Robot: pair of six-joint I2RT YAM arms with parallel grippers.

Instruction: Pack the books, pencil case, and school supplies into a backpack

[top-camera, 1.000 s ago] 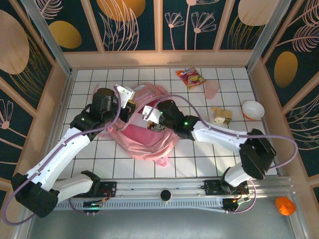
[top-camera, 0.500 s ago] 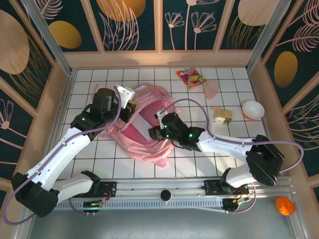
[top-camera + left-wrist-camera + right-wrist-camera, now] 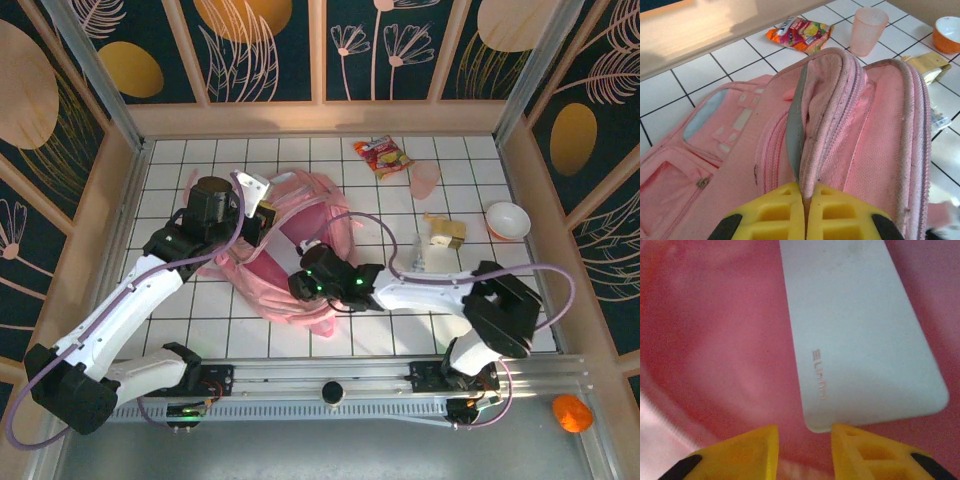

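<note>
The pink backpack (image 3: 305, 192) lies open in the middle of the table. My left gripper (image 3: 262, 215) is shut on the rim of its opening (image 3: 815, 150) and holds it up; in the left wrist view the gripper (image 3: 805, 192) pinches the zipped edge. My right gripper (image 3: 298, 285) is down inside the bag. In the right wrist view its jaws (image 3: 805, 440) stand apart over the pink lining (image 3: 715, 340), with the pale blue-green pencil case (image 3: 860, 335) lying just beyond the tips. The pale yellow school supplies (image 3: 443, 231) sit on the tiles to the right. The books are out of view.
A red-orange snack packet (image 3: 383, 155) and a pink cup (image 3: 426, 178) lie at the back right. A white and orange bowl (image 3: 507, 220) stands by the right wall. Wooden walls enclose the tiled table on three sides.
My right gripper has moved nearer and deeper into the backpack, and its jaws have narrowed. The left gripper has kept its hold on the rim.
</note>
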